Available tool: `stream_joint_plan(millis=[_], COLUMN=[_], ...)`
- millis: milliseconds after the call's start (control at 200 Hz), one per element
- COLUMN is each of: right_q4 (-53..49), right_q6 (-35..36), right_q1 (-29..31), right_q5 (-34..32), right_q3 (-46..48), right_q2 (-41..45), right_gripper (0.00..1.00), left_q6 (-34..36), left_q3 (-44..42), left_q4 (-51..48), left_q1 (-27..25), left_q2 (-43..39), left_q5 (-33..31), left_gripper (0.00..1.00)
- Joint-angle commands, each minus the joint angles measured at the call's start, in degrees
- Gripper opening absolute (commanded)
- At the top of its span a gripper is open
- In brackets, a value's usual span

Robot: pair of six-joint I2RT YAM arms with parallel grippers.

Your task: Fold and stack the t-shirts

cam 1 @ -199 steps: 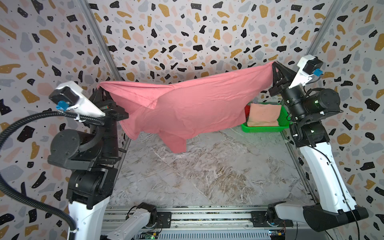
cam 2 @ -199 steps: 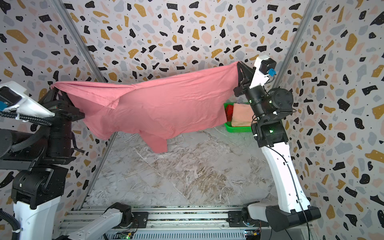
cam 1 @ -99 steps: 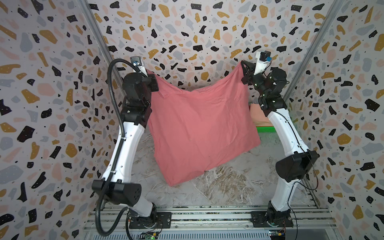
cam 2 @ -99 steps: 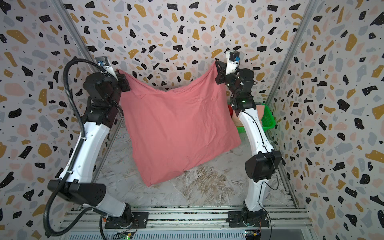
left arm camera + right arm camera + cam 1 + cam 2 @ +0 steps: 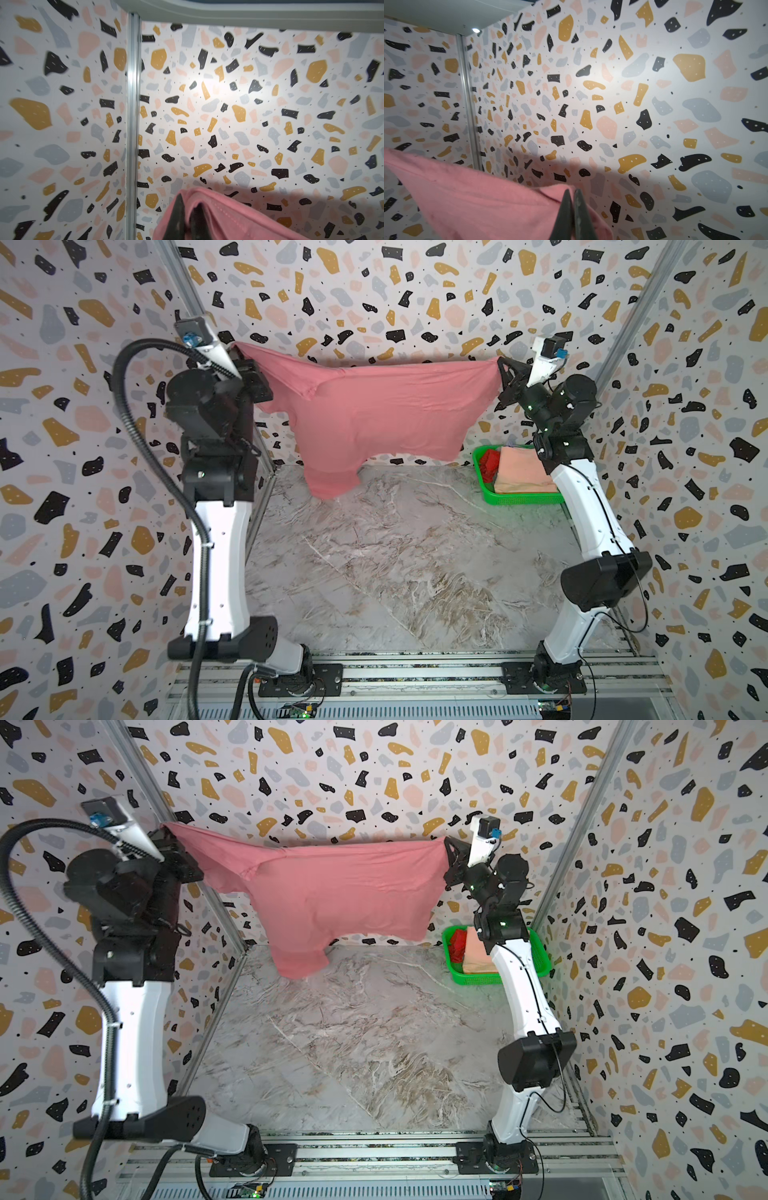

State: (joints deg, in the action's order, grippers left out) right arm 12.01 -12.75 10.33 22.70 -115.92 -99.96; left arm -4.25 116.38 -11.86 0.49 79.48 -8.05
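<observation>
Pink t-shirt (image 5: 374, 414) hangs stretched in the air at 12 o'clock in both top views, in front of the far terrazzo-patterned wall (image 5: 415, 290). Its lowest flap comes down toward the marble-look table (image 5: 374, 572); I cannot tell if it touches. The left arm (image 5: 216, 564) rises at 10 o'clock, and the left gripper (image 5: 188, 202) is clamped on one upper corner of the cloth. The right arm (image 5: 582, 506) rises at 2 o'clock, and the right gripper (image 5: 572, 191) pinches the opposite corner, jaws pressed together. A green basket (image 5: 523, 501) sits on the table at 2 o'clock. It holds the folded peach t-shirt (image 5: 523, 470) and, just beside it, the red t-shirt (image 5: 489, 460).
</observation>
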Motion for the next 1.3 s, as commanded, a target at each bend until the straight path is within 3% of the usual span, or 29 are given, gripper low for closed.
stream_joint_plan(millis=[0,195,275,325,365,395,451,611,756,971,1116,1297], right_q4=[2.4,-8.5,-13.4,-15.7,-19.7,-22.5,-27.4,-29.3,-20.8,-7.7,-5.2,-5.9], right_q6=[-0.2,-0.6,-0.8,0.2,1.5,2.7,4.8,6.8,1.6,-5.2,-7.4,-7.4], right_q1=[0.5,1.0,1.1,1.1,1.0,0.6,0.0,-0.3,0.4,5.3,7.5,8.7], right_q5=[2.0,5.1,4.5,5.5,4.9,5.2,5.2,1.1,4.4,7.6,11.2,12.4], right_q3=[11.6,37.9,46.9,51.6,52.7,52.3,49.7,39.5,38.3,36.3,30.2,22.6], right_q2=[8.0,17.1,19.8,20.9,20.7,20.2,18.9,16.1,12.9,1.6,-9.6,-21.3], right_gripper=[0.0,0.0,0.0,0.02,0.21,0.39,0.51,0.6,0.61,0.61,0.6,0.59], left_q6=[0.2,-12.4,-17.9,-19.8,-18.7,-17.5,-14.9,-13.8,-14.8,-23.3,-26.7,-25.1], left_q3=[-14.8,-37.8,-44.3,-46.9,-46.9,-45.5,-40.8,-33.1,-35.6,-48.3,-52.1,-49.9], left_q4=[2.7,-16.0,-23.3,-26.9,-29.7,-31.7,-33.7,-27.8,-24.8,-7.8,1.5,1.3], left_q1=[0.4,0.3,0.3,0.4,0.4,0.4,0.4,0.4,0.3,0.5,0.4,0.3], left_q2=[-10.5,-25.3,-31.0,-34.1,-35.4,-35.6,-34.5,-29.2,-22.9,-12.0,-2.4,10.5], left_q5=[-3.0,0.7,6.5,9.2,12.5,15.0,18.7,23.9,22.0,24.9,24.6,23.5], left_gripper=[0.0,0.0,0.0,0.19,0.46,0.55,0.74,0.92,0.93,1.0,1.0,1.0])
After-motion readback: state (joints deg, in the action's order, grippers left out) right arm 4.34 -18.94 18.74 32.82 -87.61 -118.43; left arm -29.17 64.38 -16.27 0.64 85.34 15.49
